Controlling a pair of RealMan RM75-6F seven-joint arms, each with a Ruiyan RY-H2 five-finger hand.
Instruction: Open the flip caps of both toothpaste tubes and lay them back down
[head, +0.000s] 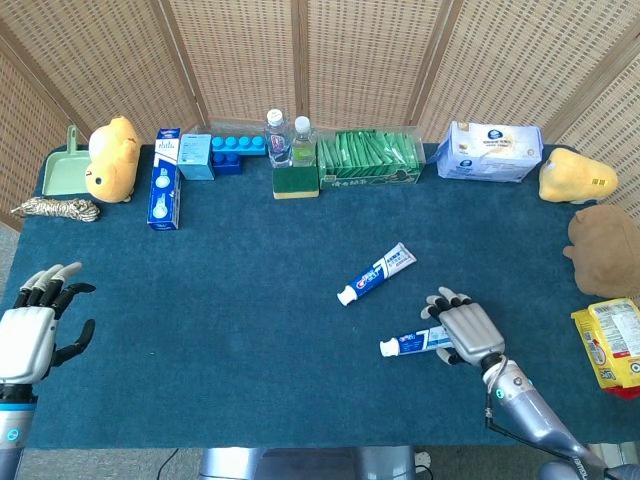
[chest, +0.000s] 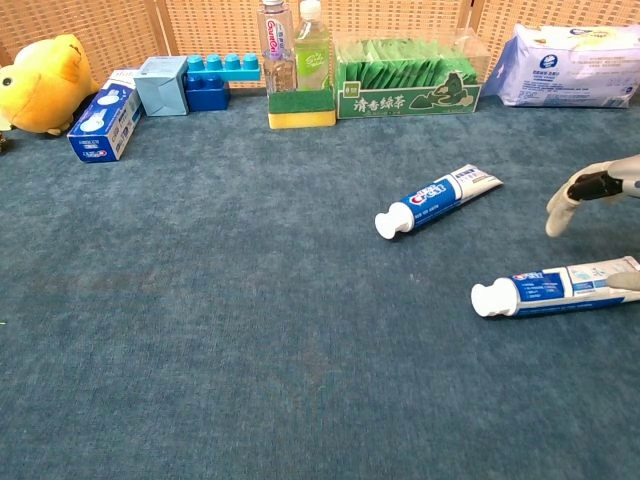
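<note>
Both toothpaste tubes lie flat on the blue bench, and as far as the pictures show their caps look closed, so the opening seems undone for both. The upper tube (head: 377, 273) lies untouched at centre frame. The lower tube (head: 415, 344) lies right of centre; the right hand (head: 466, 329) hovers over its tail, fingers spread, grasping nothing. The left hand (head: 32, 330) waits released at lower left.

wicker screen (head: 300, 60) behind | blue carpeted table (head: 220, 330) | even light
</note>
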